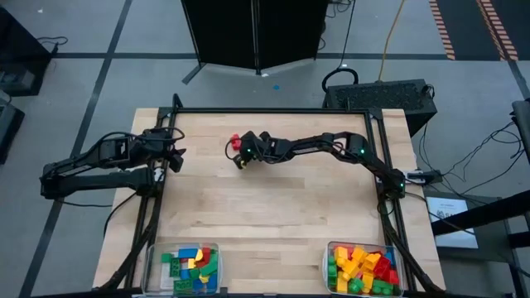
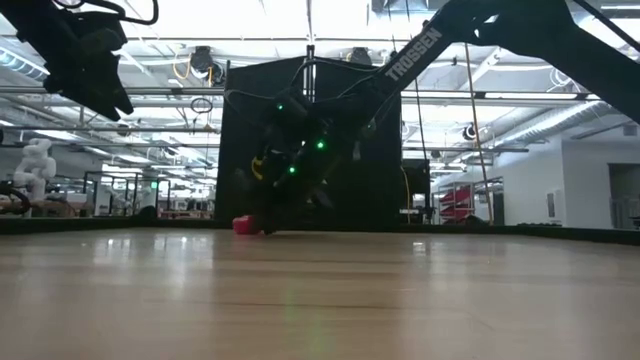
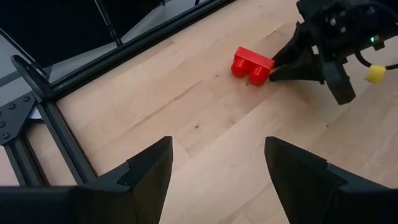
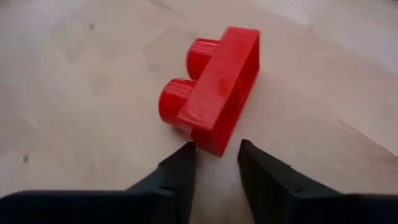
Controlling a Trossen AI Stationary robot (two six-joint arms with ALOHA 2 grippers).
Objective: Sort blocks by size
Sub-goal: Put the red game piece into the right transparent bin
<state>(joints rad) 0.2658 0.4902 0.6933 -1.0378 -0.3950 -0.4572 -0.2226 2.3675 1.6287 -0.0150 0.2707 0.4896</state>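
Note:
A red two-stud brick [image 1: 235,141] lies on its side at the far middle of the table, and it also shows in the left wrist view [image 3: 252,65] and the right wrist view [image 4: 214,93]. My right gripper [image 1: 245,152] is low at the table, just right of the brick. It is open a little, and its fingertips [image 4: 186,158] stand on either side of the brick's nearest corner. My left gripper [image 3: 217,162] is open and empty, above the table's left edge [image 1: 170,157]. Many more blocks lie in two clear bins at the near edge. My right gripper comes slanting down from the table's right at the red brick's end [image 4: 214,146]. That corner reaches just between the free ends of the two fingers. I cannot tell whether the fingers touch it. The brick lies on the table on its side.
A clear bin [image 1: 189,269] with green, blue, yellow and red blocks stands at the near left. A second bin [image 1: 364,269] with larger blocks stands at the near right. A dark frame rail [image 1: 273,111] runs along the far edge. Bare wood lies in between.

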